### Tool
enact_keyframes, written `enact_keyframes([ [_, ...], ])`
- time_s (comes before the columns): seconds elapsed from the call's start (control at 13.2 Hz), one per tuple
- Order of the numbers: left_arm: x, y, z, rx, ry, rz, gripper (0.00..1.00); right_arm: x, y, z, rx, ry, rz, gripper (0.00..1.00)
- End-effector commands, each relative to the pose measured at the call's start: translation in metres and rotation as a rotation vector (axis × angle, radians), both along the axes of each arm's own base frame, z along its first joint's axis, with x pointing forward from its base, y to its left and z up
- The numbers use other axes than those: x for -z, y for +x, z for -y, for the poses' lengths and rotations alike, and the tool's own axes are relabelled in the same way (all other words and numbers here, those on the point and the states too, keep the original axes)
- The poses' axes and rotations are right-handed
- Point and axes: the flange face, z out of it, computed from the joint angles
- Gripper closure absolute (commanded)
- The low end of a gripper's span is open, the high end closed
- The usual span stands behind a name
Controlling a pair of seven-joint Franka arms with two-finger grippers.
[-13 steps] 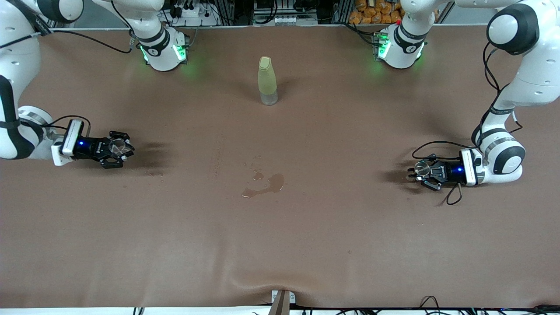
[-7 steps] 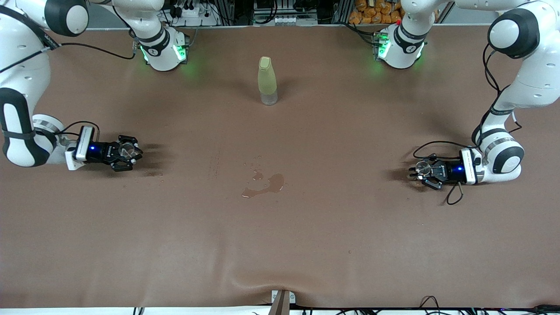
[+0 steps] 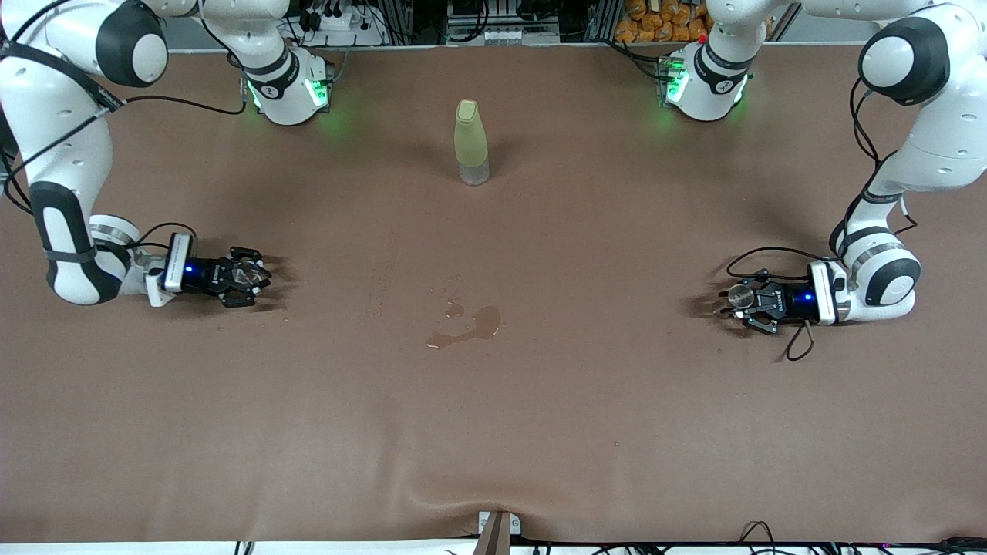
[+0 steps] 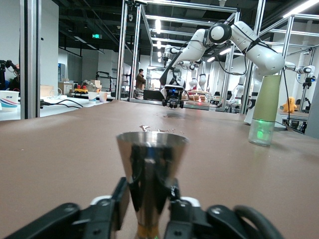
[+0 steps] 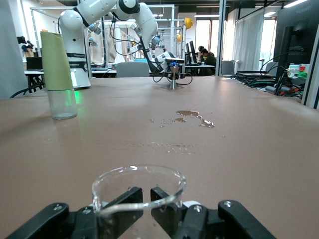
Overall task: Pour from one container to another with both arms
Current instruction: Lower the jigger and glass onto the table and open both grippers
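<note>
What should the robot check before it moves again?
1. Right gripper shut on the glass: ok.
2. Metal cup upright at the left gripper: ok.
3. Left gripper's hold on the metal cup firm: cannot tell.
4. Table dry: not ok, a puddle lies between the two grippers.
5. Bottle upright, clear of both grippers: ok.
6. Liquid in the glass: cannot tell.
</note>
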Motion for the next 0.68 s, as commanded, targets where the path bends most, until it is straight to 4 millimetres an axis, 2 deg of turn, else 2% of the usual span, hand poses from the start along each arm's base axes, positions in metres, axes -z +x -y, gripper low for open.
enact_keyframes([
  [0.0,0.004,-0.002,0.000,0.021,-0.011,0.012,0.55,0.020,-0.005,-0.006,-0.030,0.012,0.221,1.00],
  [0.23,0.003,-0.001,0.000,0.021,-0.010,0.012,0.54,0.030,-0.006,-0.012,-0.022,0.014,0.231,1.00],
  [0.3,0.003,-0.001,0.000,0.021,-0.010,0.012,0.50,0.033,-0.007,-0.015,-0.024,0.019,0.231,1.00],
  [0.38,0.002,-0.001,-0.003,0.018,-0.007,0.012,0.40,0.036,-0.007,-0.018,-0.022,0.024,0.229,1.00],
  [0.61,-0.011,0.004,-0.021,0.020,0.025,0.009,0.37,0.042,-0.009,-0.016,-0.016,0.001,0.219,1.00],
])
